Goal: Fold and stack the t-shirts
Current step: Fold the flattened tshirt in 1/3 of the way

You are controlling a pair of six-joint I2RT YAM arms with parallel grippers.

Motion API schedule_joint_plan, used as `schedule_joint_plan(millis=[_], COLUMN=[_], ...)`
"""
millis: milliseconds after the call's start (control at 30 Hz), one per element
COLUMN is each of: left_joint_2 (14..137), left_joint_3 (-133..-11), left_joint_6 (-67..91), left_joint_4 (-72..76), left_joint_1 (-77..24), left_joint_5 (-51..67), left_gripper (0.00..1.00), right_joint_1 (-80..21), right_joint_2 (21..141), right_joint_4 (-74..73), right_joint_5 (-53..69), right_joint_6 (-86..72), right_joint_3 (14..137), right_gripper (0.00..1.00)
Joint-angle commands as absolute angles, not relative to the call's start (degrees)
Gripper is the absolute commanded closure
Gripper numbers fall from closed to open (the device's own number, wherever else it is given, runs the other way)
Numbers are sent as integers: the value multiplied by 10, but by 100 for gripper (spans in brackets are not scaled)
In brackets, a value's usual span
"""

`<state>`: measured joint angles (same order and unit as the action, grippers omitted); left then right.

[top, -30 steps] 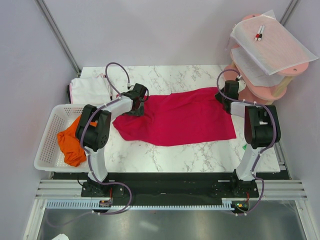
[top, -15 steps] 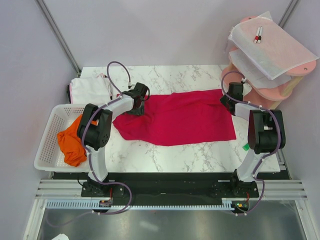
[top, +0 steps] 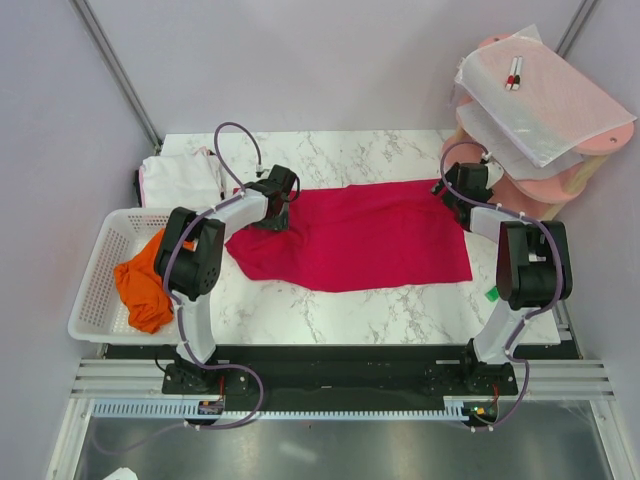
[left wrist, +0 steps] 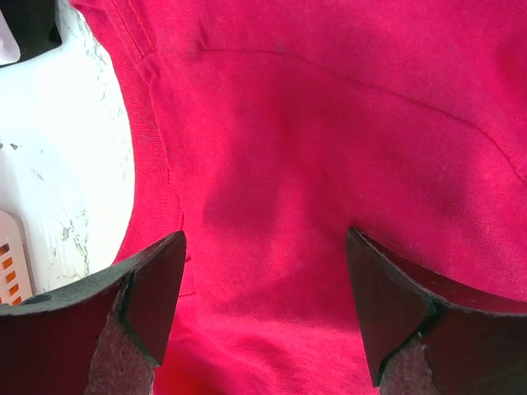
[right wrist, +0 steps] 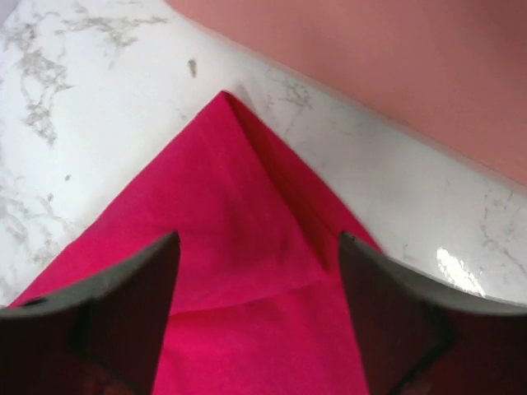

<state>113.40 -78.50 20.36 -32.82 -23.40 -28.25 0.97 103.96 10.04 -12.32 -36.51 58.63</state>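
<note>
The crimson-red t-shirt [top: 365, 235] lies spread across the marble table [top: 380, 155]. My left gripper [top: 272, 210] hovers over its left end, jaws open, red cloth [left wrist: 329, 148] lying flat between the fingers [left wrist: 152, 288]. Over the shirt's far right corner [right wrist: 239, 189] my right gripper [top: 453, 195] stands open, and that corner rests on the table with nothing pinched. A white t-shirt [top: 180, 178] lies folded at the table's far left. An orange t-shirt [top: 145, 280] hangs bunched in the basket.
A white mesh basket [top: 95, 285] sits off the table's left edge. A pink tiered stand [top: 530, 130] with translucent white sheets and two markers [top: 514, 72] stands at the far right, close to my right gripper. Purple walls enclose the table.
My right gripper has opened and let go of the red shirt's far right corner, which now lies on the table. The left gripper stays open in place.
</note>
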Motion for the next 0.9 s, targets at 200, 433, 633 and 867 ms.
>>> schedule_joint_plan(millis=[200,433,633,867], left_joint_2=[1036,924,794,621], left_joint_3=[-768,-696,-545,-386], left_joint_6=[215,248,340,443], left_joint_4=[-315,-310,-302,-288], left_joint_1=[-234,-236,-237,-252], left_joint_5=[-289,-245,-176,-147], left_gripper=[11,13,19,19], right_joint_1=[-26,-82,-141,-273], right_joint_2=[905,845,839,975], right_joint_4=[104,62,70,62], right_joint_5=[-100,-64,23,87], right_joint_6=[-314,-287,-272,-250], right_joint_3=[569,511,486,580], right_gripper=[4,31,100,100])
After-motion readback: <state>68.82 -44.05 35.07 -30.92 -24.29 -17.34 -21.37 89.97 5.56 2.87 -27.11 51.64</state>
